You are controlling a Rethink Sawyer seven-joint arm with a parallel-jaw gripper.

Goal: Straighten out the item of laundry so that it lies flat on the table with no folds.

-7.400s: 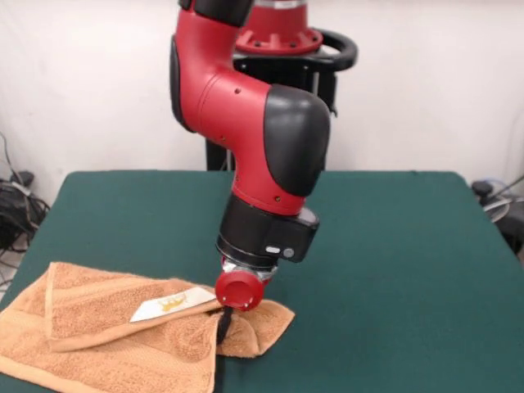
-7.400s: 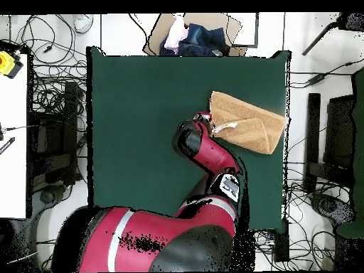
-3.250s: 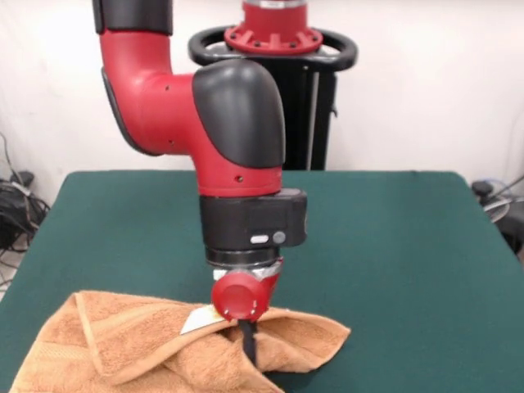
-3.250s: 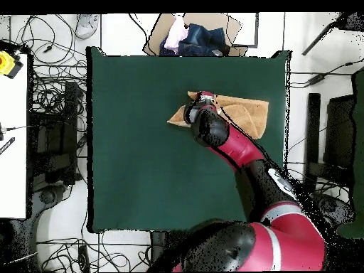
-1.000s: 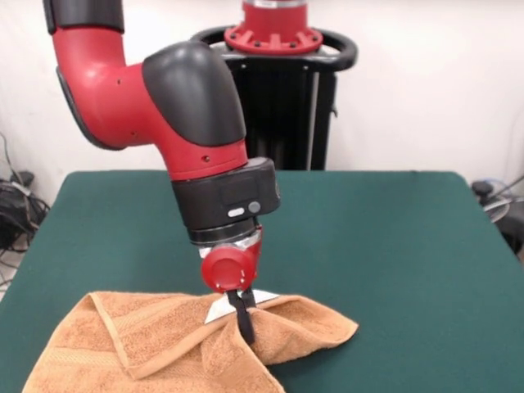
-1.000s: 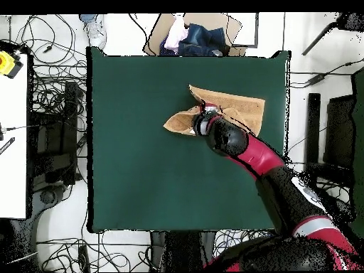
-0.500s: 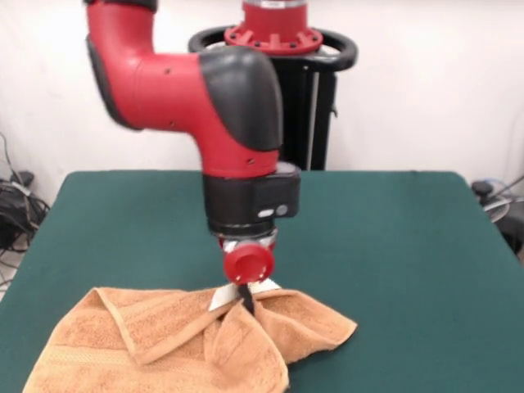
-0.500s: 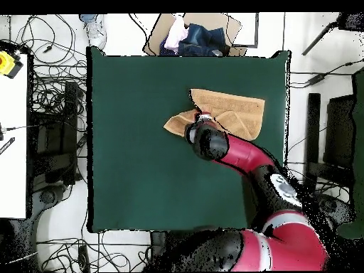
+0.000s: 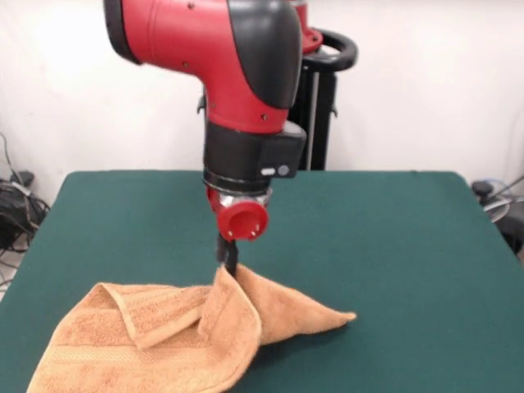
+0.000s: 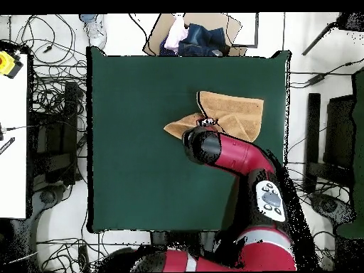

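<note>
The orange-tan towel (image 9: 164, 327) lies crumpled at the table's near left in the front view, with folds and one corner pointing right. My gripper (image 9: 228, 264) is shut on a fold near the towel's middle and holds it up in a peak above the green table (image 9: 393, 246). The white care tag is hidden. In the overhead view the towel (image 10: 231, 114) lies at the table's upper right, and my arm's wrist (image 10: 202, 146) covers the gripper and the towel's left part.
The black pedestal (image 9: 315, 123) stands behind the table's far edge. A cardboard box of clothes (image 10: 192, 34) sits beyond the table's top edge in the overhead view. Cables lie on the floor on both sides. A white desk (image 10: 14, 135) stands at the left.
The gripper has risen and drawn the held fold up into a peak. The white tag, seen earlier beside the fingers, no longer shows. The arm's elbow has swung round.
</note>
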